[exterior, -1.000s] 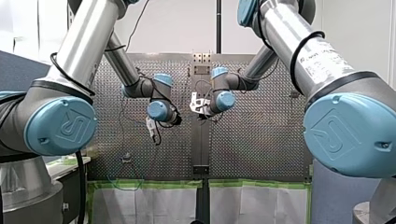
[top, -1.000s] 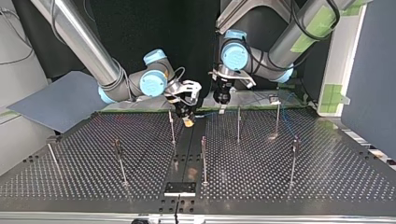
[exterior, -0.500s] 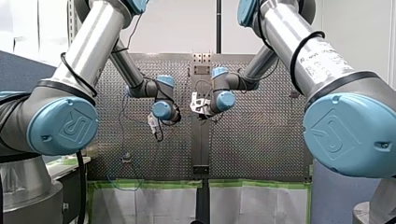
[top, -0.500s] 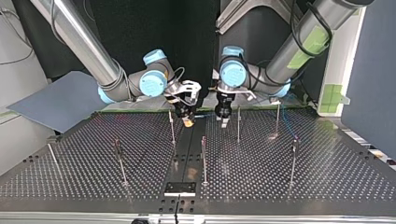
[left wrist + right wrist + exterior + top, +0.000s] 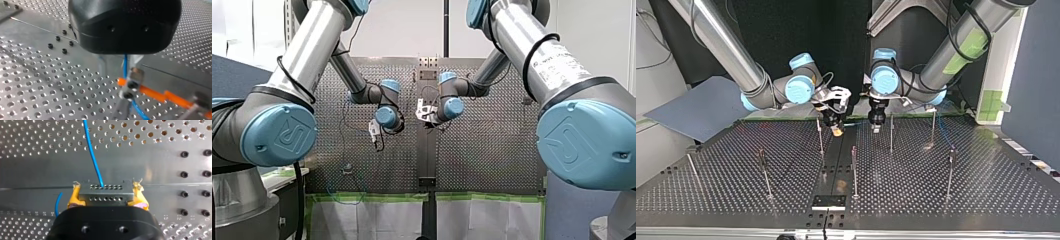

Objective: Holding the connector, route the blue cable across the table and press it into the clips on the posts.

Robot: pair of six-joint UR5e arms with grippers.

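Our right pincer (image 5: 107,196) clamps the connector (image 5: 105,187), blue cable (image 5: 93,157) trailing away; our left pincer (image 5: 876,127), we can't make out its grip.

left end effector (image 5: 377,142), near right end effector (image 5: 430,124)

Seven posts (image 5: 854,170) on one table (image 5: 986,200) — two grippers (image 5: 837,131) (image 5: 876,127), one blue cable (image 5: 93,155), one connector (image 5: 105,192).

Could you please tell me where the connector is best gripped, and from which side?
Grip the connector by its short ends, coming from behind, opposite the holed face where the blue cable leaves. Those ends look flat and parallel; my right tool clamps it that way.
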